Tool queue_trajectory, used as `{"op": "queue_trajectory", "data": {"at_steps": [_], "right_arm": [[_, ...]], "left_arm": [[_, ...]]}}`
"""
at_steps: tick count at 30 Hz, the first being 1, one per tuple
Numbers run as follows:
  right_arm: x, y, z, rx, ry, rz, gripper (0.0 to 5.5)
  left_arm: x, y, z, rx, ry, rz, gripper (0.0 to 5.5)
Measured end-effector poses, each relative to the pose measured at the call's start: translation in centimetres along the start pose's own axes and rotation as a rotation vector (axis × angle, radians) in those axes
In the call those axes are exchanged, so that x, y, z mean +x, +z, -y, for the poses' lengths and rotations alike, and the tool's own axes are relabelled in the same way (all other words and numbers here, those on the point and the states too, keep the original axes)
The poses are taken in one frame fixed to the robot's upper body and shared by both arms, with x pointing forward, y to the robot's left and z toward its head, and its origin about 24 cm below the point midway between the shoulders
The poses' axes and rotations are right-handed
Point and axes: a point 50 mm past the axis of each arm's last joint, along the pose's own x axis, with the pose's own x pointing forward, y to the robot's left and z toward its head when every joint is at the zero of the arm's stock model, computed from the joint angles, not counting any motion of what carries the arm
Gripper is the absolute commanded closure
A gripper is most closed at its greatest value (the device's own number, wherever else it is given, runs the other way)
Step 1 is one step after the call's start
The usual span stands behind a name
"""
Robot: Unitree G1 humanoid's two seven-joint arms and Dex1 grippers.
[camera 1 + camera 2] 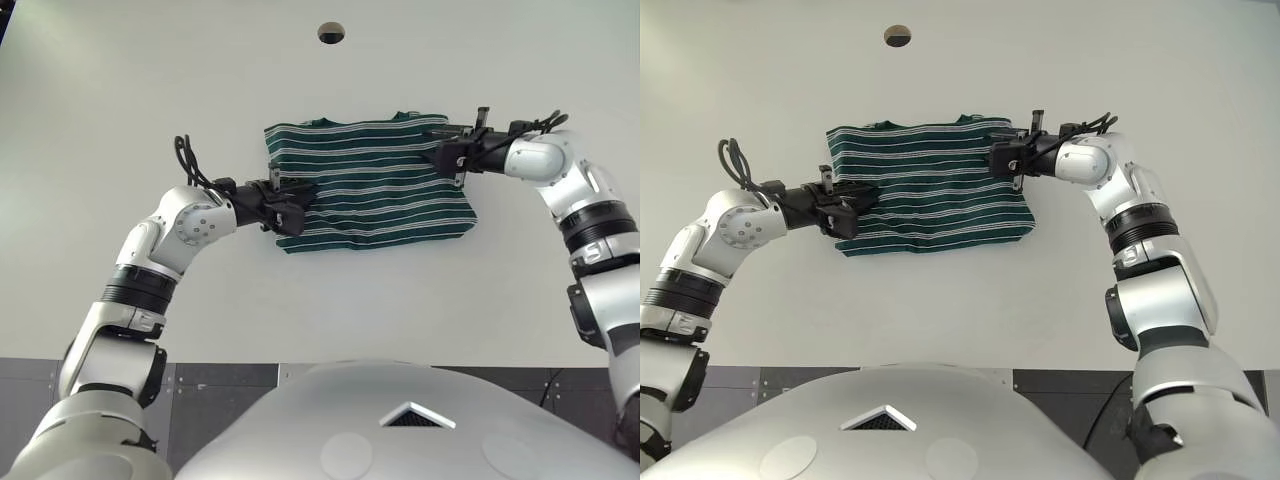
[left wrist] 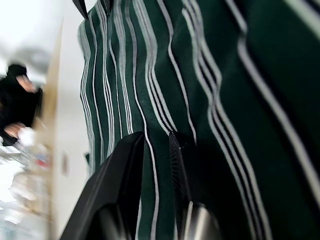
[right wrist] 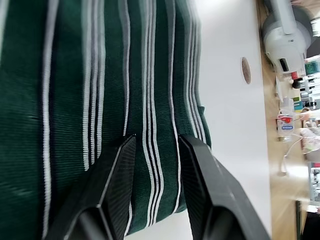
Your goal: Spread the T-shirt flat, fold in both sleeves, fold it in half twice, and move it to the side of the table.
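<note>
The dark green T-shirt [image 1: 375,180] with white stripes lies on the white table [image 1: 120,90] as a rough rectangle, sleeves tucked in. My left gripper [image 1: 295,205] sits at the shirt's left edge, near its lower corner. In the left wrist view its fingers [image 2: 127,165] stand close together with a strip of the cloth between them. My right gripper [image 1: 445,150] is at the shirt's right edge near the upper corner. In the right wrist view that gripper [image 3: 155,140] is only partly open, with striped cloth between its fingers [image 3: 122,165].
A round dark hole [image 1: 331,32] is set in the table beyond the shirt. Bare white tabletop stretches to the left, right and front of the shirt. The table's front edge [image 1: 300,364] runs just ahead of my torso.
</note>
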Motion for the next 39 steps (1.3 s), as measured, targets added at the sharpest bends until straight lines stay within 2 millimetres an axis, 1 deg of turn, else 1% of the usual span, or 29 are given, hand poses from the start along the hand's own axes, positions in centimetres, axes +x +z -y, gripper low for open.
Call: {"op": "queue_trajectory", "data": {"at_steps": [2, 3, 6, 8, 10, 12, 13, 15, 16, 17, 21, 23, 24, 25, 27, 29, 30, 31, 33, 35, 36, 37, 39], "right_arm": [[0.1, 0.4, 0.5, -0.056, 0.049, -0.009, 3.96], [0.1, 0.8, 0.7, -0.086, 0.1, -0.009, 3.96], [-0.2, 2.9, 1.1, -0.157, 0.299, 0.018, 3.96], [-0.1, 5.4, 0.4, -0.182, 0.472, 0.079, 3.96], [0.4, 8.6, -1.1, -0.202, 0.636, 0.189, 3.96], [2.2, 11.9, -2.6, -0.204, 0.695, 0.302, 3.96], [3.6, 13.8, -3.5, -0.198, 0.697, 0.364, 3.96], [6.2, 17.2, -4.9, -0.154, 0.635, 0.471, 3.96], [7.2, 18.4, -5.3, -0.132, 0.604, 0.502, 3.96], [7.6, 18.8, -5.4, -0.115, 0.582, 0.514, 3.96], [7.8, 18.7, -5.7, -0.094, 0.543, 0.528, 3.96], [7.0, 18.2, -5.9, -0.083, 0.537, 0.534, 3.96], [6.2, 17.5, -5.9, -0.071, 0.544, 0.533, 3.96], [5.6, 17.1, -6.0, -0.061, 0.559, 0.53, 3.96], [4.0, 16.1, -6.3, -0.006, 0.617, 0.53, 3.96], [2.0, 15.1, -7.4, 0.093, 0.713, 0.563, 3.96], [1.3, 14.8, -7.8, 0.156, 0.756, 0.592, 3.96], [0.8, 14.9, -7.4, 0.208, 0.759, 0.64, 3.96], [0.2, 15.4, -5.9, 0.315, 0.705, 0.755, 3.96], [-0.6, 16.0, -4.1, 0.424, 0.632, 0.881, 3.96], [-1.0, 15.9, -3.5, 0.471, 0.597, 0.912, 3.96], [-1.7, 15.3, -2.5, 0.532, 0.539, 0.943, 3.96], [-3.0, 14.2, -1.6, 0.582, 0.468, 0.956, 3.96]], "left_arm": [[0.2, -0.6, -0.7, 0.179, -0.022, -0.051, 4.56], [0.3, -1.0, -1.1, 0.269, -0.037, -0.078, 4.56], [0.4, -2.5, -2.2, 0.468, -0.08, -0.151, 4.56], [0.5, -3.6, -2.7, 0.609, -0.105, -0.184, 4.56], [0.7, -4.6, -3.1, 0.798, -0.143, -0.196, 4.56], [1.1, -5.2, -2.9, 0.999, -0.178, -0.144, 4.56], [1.1, -5.7, -2.6, 1.099, -0.197, -0.104, 4.56], [1.1, -6.4, -2.3, 1.22, -0.181, -0.038, 4.56], [1.0, -6.7, -2.2, 1.258, -0.156, -0.009, 4.56], [1.0, -6.9, -2.2, 1.28, -0.137, 0.014, 4.56], [0.5, -7.6, -2.0, 1.328, -0.093, 0.062, 4.56], [0.1, -7.1, -2.3, 1.328, -0.021, 0.114, 4.56], [-0.2, -6.3, -2.9, 1.302, 0.053, 0.14, 4.56], [-0.3, -5.5, -3.7, 1.279, 0.122, 0.15, 4.56], [-1.1, -4.2, -6.5, 1.24, 0.276, 0.123, 4.56], [-3.1, -3.5, -9.4, 1.22, 0.374, 0.063, 4.56], [-4.0, -3.0, -10.6, 1.213, 0.408, 0.042, 4.56], [-4.4, -2.3, -11.1, 1.201, 0.438, 0.047, 4.56], [-4.6, -0.9, -11.0, 1.16, 0.482, 0.085, 4.56], [-5.0, -0.2, -9.9, 1.068, 0.506, 0.112, 4.56], [-5.5, 0.0, -9.7, 0.987, 0.535, 0.11, 4.56], [-6.5, 0.0, -9.3, 0.848, 0.566, 0.105, 4.56], [-7.8, -0.1, -8.3, 0.642, 0.572, 0.106, 4.56]]}}
